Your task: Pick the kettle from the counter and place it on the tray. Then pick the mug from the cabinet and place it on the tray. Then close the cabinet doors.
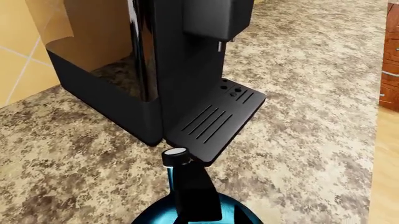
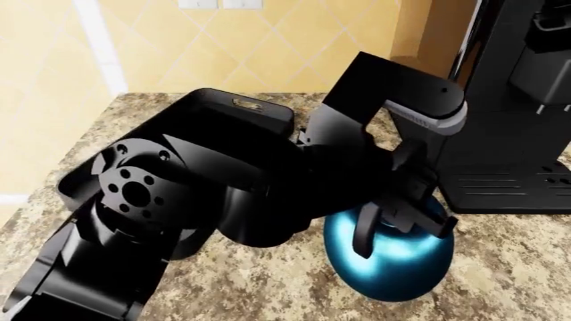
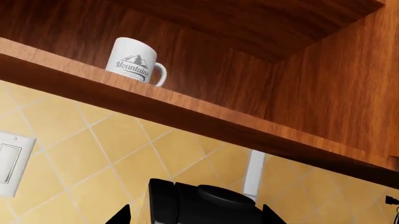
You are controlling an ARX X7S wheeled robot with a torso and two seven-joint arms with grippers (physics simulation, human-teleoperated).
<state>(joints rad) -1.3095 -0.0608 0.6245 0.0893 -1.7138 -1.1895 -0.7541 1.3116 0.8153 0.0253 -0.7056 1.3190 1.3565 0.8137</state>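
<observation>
White mug stands upright on wooden cabinet shelf, loop handle turned toward open interior, grey mountain logo and lettering facing camera. Dark wood back panel and side wall enclose shelf. Below shelf edge, yellow tiled wall with diagonal grout lines. White light switch plate mounted on tiles at frame edge. Pale vertical strip runs down wall. Black rounded top of appliance fills lower frame.
</observation>
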